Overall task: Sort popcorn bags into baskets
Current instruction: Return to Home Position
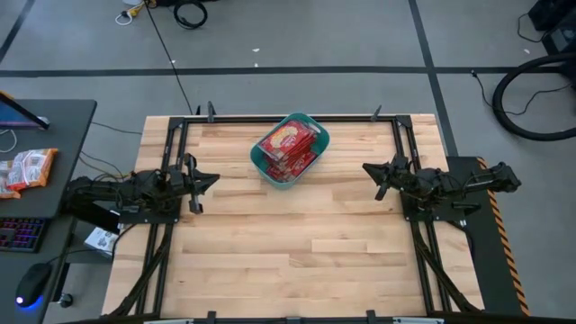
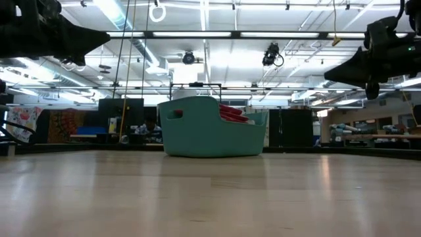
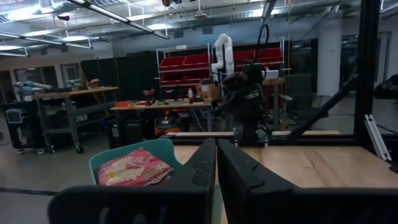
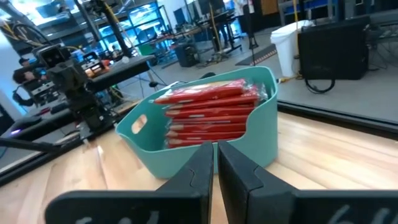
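A teal tub (image 1: 292, 155) stands near the table's far edge, in the middle, on its flat bottom (image 2: 214, 153). Several red popcorn bags (image 1: 288, 144) are stacked inside it, up to the rim, with the top one showing its cream picture; the stack (image 4: 211, 115) also shows in the right wrist view and the top bag (image 3: 134, 168) in the left wrist view. My left gripper (image 1: 209, 180) hovers shut over the table's left side, pointing right. My right gripper (image 1: 369, 169) hovers shut over the right side, pointing left. Both are well apart from the tub.
Bare wooden table (image 1: 288, 261) stretches from the tub to the near edge. A black metal frame (image 1: 396, 135) runs along the table's sides. A desk on the left carries more packets (image 1: 27, 169), a keyboard and a mouse, off the table.
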Controlling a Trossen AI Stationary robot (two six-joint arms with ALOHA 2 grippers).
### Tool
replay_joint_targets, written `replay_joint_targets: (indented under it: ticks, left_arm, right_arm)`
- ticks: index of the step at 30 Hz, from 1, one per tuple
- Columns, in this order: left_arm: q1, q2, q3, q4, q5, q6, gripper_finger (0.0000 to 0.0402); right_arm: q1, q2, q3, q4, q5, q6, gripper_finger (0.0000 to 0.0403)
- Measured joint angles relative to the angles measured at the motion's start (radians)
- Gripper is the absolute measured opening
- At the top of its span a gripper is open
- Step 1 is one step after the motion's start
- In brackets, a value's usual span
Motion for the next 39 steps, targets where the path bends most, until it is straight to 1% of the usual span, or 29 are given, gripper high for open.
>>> replay_joint_targets:
  ticks: [11, 39]
  left_arm:
    - [0.0, 0.001, 0.0, -0.003, 0.0, -0.042, 0.0021]
    - [0.0, 0.001, 0.0, -0.004, 0.0, -0.044, 0.0021]
  right_arm:
    - [0.0, 0.0, 0.0, 0.0, -0.083, 0.0, 0.0027]
    - [0.0, 0.0, 0.0, 0.0, -0.085, 0.0, 0.0027]
